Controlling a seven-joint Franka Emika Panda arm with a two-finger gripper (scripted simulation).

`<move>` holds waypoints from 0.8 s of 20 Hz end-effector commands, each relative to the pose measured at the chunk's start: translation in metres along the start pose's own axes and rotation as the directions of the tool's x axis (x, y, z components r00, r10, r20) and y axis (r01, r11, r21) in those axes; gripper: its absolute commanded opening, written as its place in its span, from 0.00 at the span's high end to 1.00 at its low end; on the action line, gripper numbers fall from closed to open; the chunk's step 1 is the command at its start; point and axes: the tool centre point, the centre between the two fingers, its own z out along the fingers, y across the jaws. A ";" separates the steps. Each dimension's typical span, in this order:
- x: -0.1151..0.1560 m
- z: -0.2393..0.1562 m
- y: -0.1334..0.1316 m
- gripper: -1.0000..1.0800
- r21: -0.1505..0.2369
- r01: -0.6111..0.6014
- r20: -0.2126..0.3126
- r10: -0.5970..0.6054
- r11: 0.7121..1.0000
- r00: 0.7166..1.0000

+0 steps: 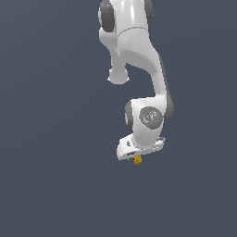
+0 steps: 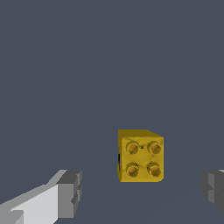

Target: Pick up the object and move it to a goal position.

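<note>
The object (image 2: 141, 155) is a small yellow-orange cube with four round studs on the face turned to the wrist camera. It lies on the flat dark grey ground. My gripper (image 2: 140, 192) is open, and its two grey fingertips (image 2: 70, 192) stand wide apart on either side of the cube without touching it. In the exterior view the object (image 1: 137, 160) shows as a tiny yellow speck just under the white hand of the gripper (image 1: 138, 156). The fingers themselves are hidden there by the hand.
The white arm (image 1: 139, 69) reaches down from the top of the exterior view. A plain dark grey surface (image 1: 55, 185) surrounds it.
</note>
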 end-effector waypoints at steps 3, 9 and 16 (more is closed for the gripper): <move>-0.001 0.025 0.000 0.04 0.000 0.001 0.001 -0.001 1.000 1.000; 0.000 0.034 0.000 0.04 0.000 0.001 0.000 -0.001 1.000 1.000; 0.001 0.034 0.000 1.00 0.000 0.001 0.000 -0.001 1.000 1.000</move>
